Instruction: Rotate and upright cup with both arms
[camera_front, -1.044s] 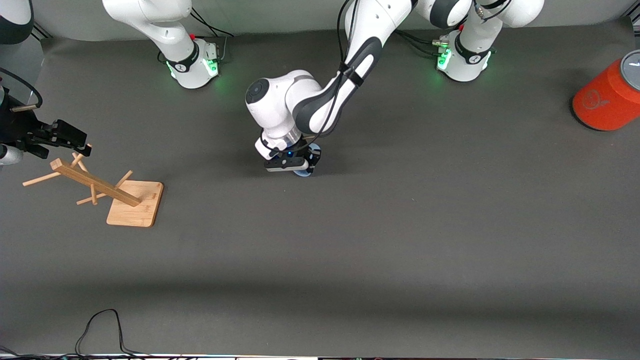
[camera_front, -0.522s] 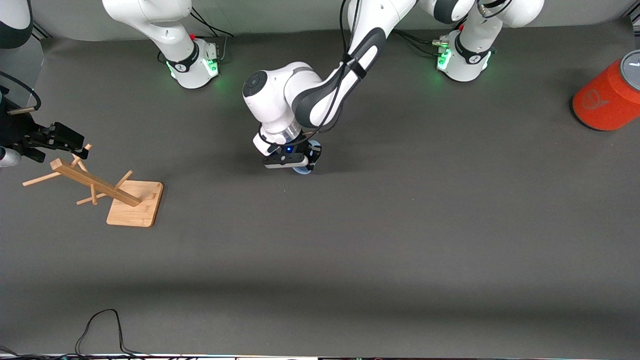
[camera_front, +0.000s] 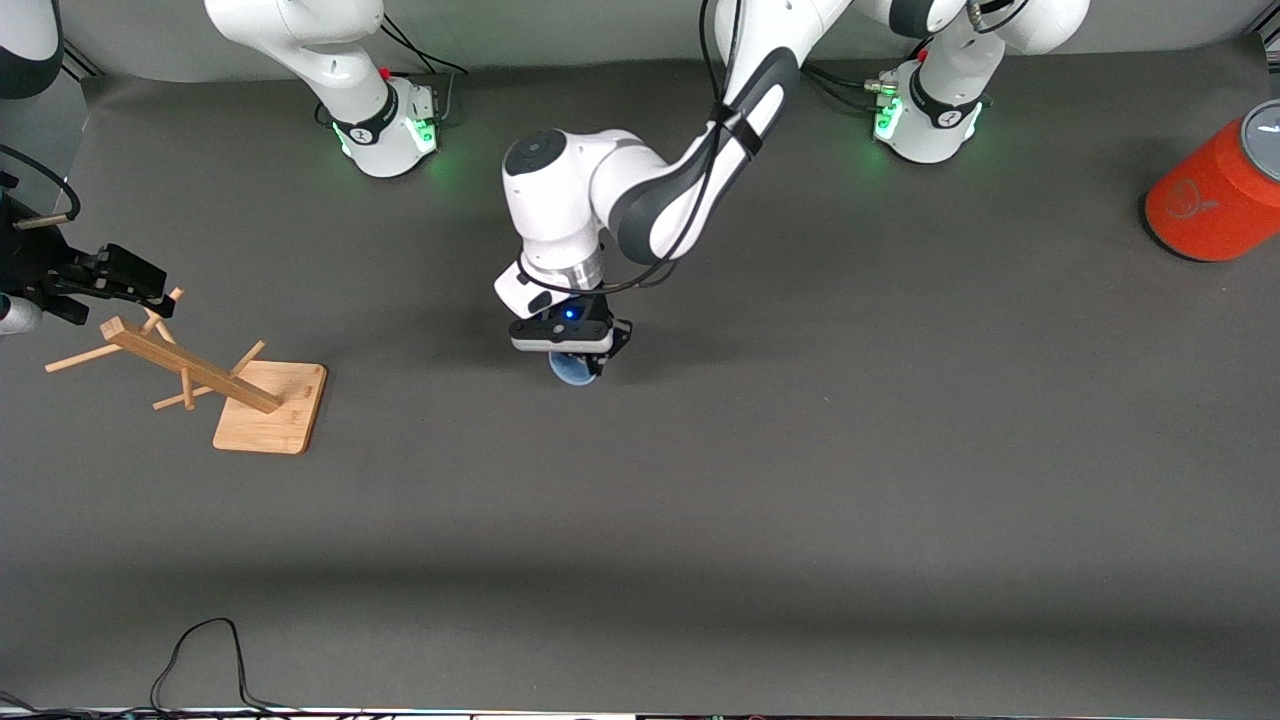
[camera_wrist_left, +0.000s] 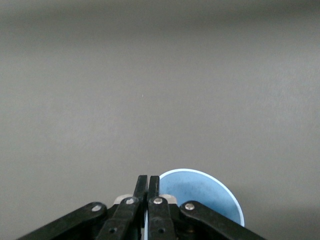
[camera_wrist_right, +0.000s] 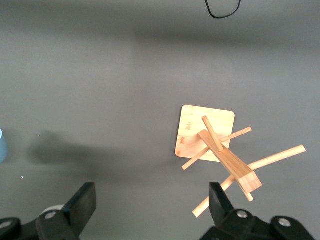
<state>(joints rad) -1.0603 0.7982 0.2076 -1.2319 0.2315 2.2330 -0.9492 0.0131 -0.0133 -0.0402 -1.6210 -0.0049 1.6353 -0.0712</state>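
The small light-blue cup (camera_front: 573, 370) is near the table's middle, mostly hidden under my left gripper (camera_front: 577, 352). In the left wrist view the cup (camera_wrist_left: 200, 192) shows its round opening, and my left gripper (camera_wrist_left: 148, 186) is shut on its rim wall, one finger inside and one outside. I cannot tell whether the cup touches the mat. My right gripper (camera_front: 128, 276) is open and empty over the top of the wooden rack at the right arm's end of the table. Its open fingers frame mat and the end of a rack peg in the right wrist view (camera_wrist_right: 150, 205), where the cup (camera_wrist_right: 1, 145) shows at the edge.
A wooden peg rack (camera_front: 190, 368) stands on its square base (camera_front: 272, 408) at the right arm's end. A large orange canister with a grey top (camera_front: 1212, 200) stands at the left arm's end. A black cable (camera_front: 200, 650) loops at the table's near edge.
My left gripper has turned at the wrist and moved the cup a little toward the front camera and toward the right arm's end. The right arm has barely moved.
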